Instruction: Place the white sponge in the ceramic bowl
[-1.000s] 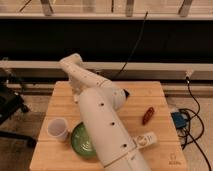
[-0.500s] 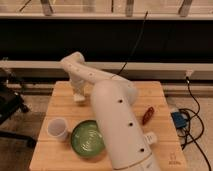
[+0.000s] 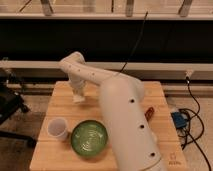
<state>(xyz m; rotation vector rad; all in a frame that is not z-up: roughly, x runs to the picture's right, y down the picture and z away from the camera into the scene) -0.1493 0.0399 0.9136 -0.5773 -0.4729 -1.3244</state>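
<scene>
Since the earlier frame, the big white arm [image 3: 125,120] has swung over to the right, so the whole green ceramic bowl [image 3: 89,139] shows now. The gripper [image 3: 78,96] hangs over the far left part of the wooden table [image 3: 55,107], pointing down. It looks like a pale lump at the tip, and you cannot tell how far it is open or if it holds something. The white sponge is not that pale lump, but lies hidden behind the arm. Nearer the camera than the gripper sits the bowl, with pale swirls inside and nothing in it. Just left of the bowl stands a small whitish cup [image 3: 57,128]. Far off to the right of the gripper, past the arm, lies a small red thing [image 3: 149,113].
</scene>
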